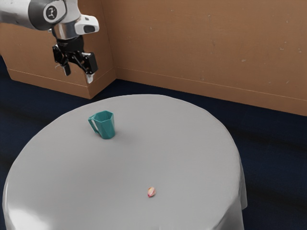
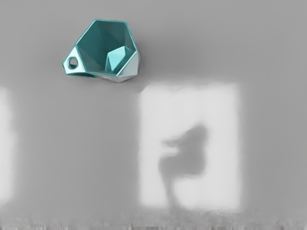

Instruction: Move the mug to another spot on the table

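Note:
A teal faceted mug (image 1: 103, 124) stands upright on the round grey table (image 1: 144, 158), toward the exterior view's left, with its handle facing the table's near-left side. My gripper (image 1: 78, 72) hangs high above the table's far-left edge, well clear of the mug, and its fingers are spread apart with nothing between them. From the wrist camera I look down into the mug (image 2: 105, 49), empty, its handle (image 2: 73, 63) sticking out sideways. My hand's shadow falls on a bright patch of tabletop beside the mug.
A small pink and yellow object (image 1: 151, 192) lies near the table's middle. A brown wall (image 1: 206, 43) and a brown box corner (image 1: 91, 86) stand behind the table, over a dark blue floor.

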